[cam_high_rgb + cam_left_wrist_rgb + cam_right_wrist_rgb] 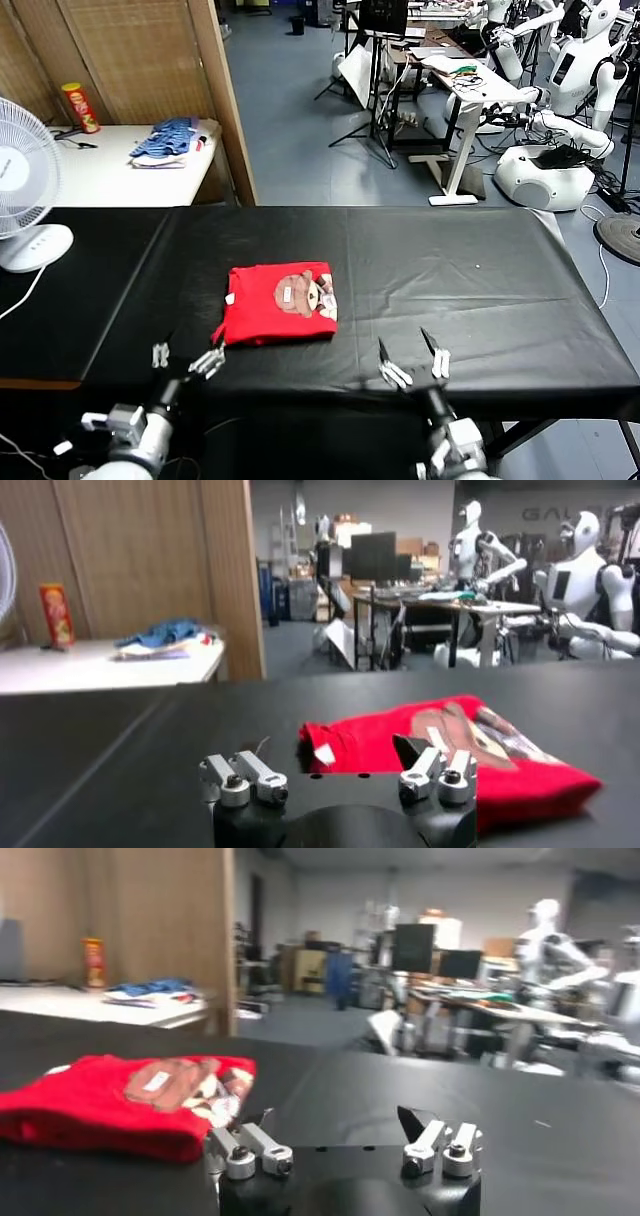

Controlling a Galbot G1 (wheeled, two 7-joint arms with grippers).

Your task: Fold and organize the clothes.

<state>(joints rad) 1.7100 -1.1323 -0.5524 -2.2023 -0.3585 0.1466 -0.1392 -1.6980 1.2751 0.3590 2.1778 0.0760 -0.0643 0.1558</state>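
Observation:
The red T-shirt [280,303] lies folded into a small rectangle on the black table [480,280], its brown-and-white cartoon print facing up. My left gripper [186,350] hovers open at the table's near edge, just in front of the shirt's near left corner, holding nothing. In the left wrist view the shirt [440,745] lies just beyond the left gripper [335,755]. My right gripper [412,355] is open and empty at the near edge, right of the shirt. The right wrist view shows the shirt [120,1103] off to one side of the right gripper [340,1118].
A white fan [25,190] stands on the table's far left. Behind it a white side table [110,165] carries a blue striped clothes pile [165,142] and a red can [82,108]. A wooden partition [225,100], desks and other robots [570,90] fill the room beyond.

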